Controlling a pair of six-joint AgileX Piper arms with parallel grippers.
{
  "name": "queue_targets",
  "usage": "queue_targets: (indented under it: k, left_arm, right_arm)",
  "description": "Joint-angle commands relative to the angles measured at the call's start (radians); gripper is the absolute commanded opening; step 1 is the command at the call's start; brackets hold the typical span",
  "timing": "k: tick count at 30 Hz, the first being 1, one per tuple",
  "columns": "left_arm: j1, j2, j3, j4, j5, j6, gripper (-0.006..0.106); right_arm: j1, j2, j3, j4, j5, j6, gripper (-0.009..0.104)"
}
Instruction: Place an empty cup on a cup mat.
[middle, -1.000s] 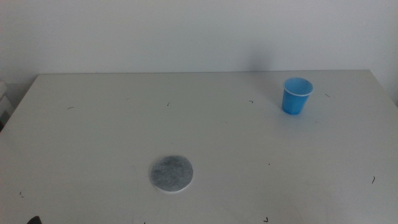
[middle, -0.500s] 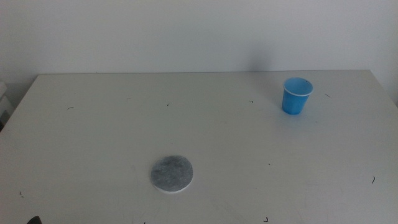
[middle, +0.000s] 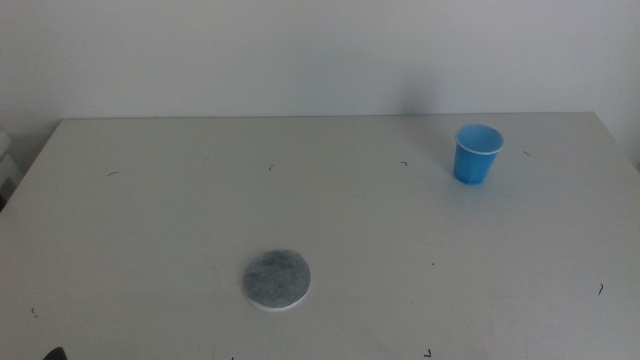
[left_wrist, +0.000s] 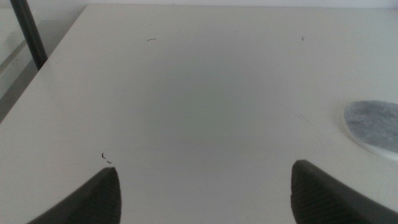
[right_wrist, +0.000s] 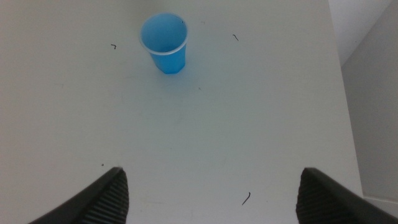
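You have the blue cup standing upright on the white table, out toward two o'clock from the table's centre in the middle view, near the far right corner. It is empty as far as the right wrist view shows: you look straight down into it there and see only blue inside the paler rim. The cup mat lies flat at about seven o'clock from the centre, well apart from the cup, with bare tabletop between them.

Your right gripper hangs above the table with its two dark jaws spread wide and nothing between them; the cup sits ahead of it, clear of both jaws. Your left gripper is likewise wide open and holds nothing, over the near left part of the table, with the edge of the mat showing just off to one side of it. Only a dark tip of your left gripper shows in the middle view. Small dark flecks dot the tabletop.
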Motion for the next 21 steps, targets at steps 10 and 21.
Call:
queue_targets:
  k: [10,21]
  left_arm:
    - [0.001,-0.012,-0.006,0.0,-0.067,-0.011,0.105]
    - [0.001,-0.012,-0.006,0.0,-0.067,-0.011,0.105]
  right_arm:
    - [0.002,0.379,-0.46,0.038,0.068,-0.007,0.084]
    - [0.004,0.628,-0.663,0.103,0.09,-0.026,0.084]
